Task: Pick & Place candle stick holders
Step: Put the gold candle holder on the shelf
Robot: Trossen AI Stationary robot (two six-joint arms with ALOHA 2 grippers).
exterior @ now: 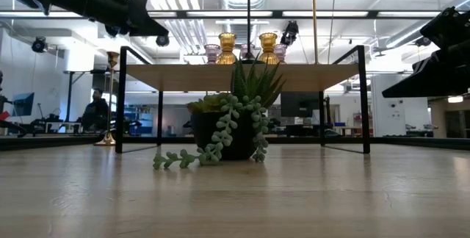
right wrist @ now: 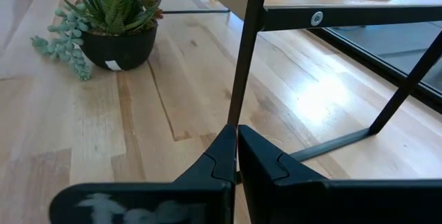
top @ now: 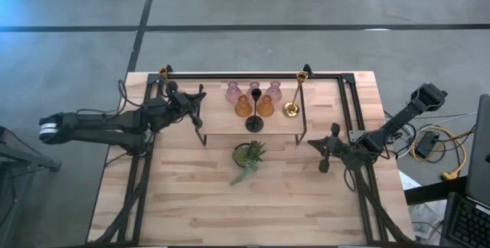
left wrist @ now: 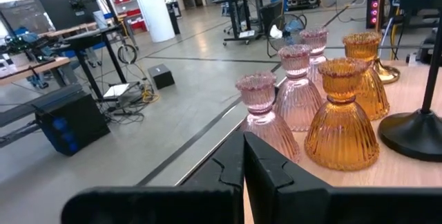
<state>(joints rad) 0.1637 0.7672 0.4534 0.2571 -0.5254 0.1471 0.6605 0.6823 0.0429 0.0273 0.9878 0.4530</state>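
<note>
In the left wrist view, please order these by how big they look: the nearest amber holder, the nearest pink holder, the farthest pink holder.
1. Nearest amber holder, looks largest.
2. Nearest pink holder, somewhat smaller.
3. Farthest pink holder, smallest, mostly hidden.
Nearness to the camera makes true sizes unsure; the pink ones may be alike.

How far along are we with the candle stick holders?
Seven holders show on the raised shelf: three pink holders, two amber holders, a black holder, and a brass holder. Another brass holder stands at the frame's far left corner. Nothing is in hand: left gripper and right gripper are shut, empty. Whether more remains is unclear.
</note>
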